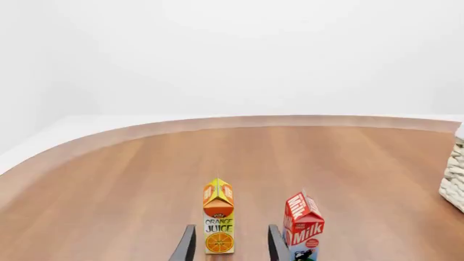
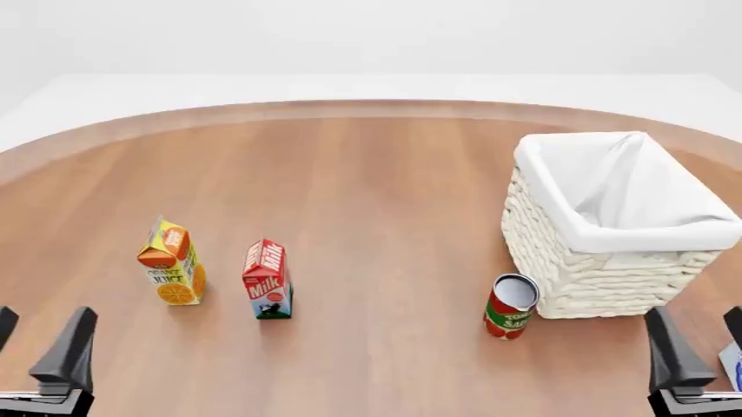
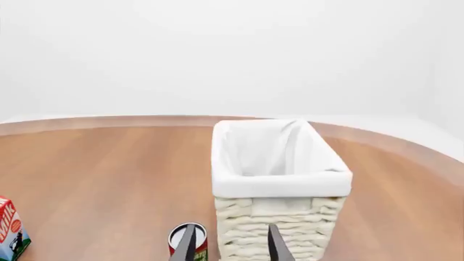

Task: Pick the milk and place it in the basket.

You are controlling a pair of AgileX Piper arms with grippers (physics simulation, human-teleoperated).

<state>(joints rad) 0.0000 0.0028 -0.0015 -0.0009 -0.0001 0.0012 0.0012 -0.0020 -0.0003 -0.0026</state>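
Milk is seen in the front view standing upright on the wooden surface, left of centre, just beside an orange juice carton that stands to its left, the two apart. The basket is placed well apart from the milk, on the right, its white liner folded over the rim; a red tomato can stands upright beside its near left corner, whether touching cannot be told. The left fingers are seen at the lower left edge and the right fingers at the lower right edge, both spread and holding nothing. In the left wrist view, the left gripper is shown with its fingers spread, the juice carton framed between them farther off, and the milk is seen just beside one finger's outline, upright; a strip of the basket shows at the picture's edge. In the right wrist view, the right gripper is shown with spread fingers, the basket and the can lying beyond them, and the milk is cut by the picture's edge.
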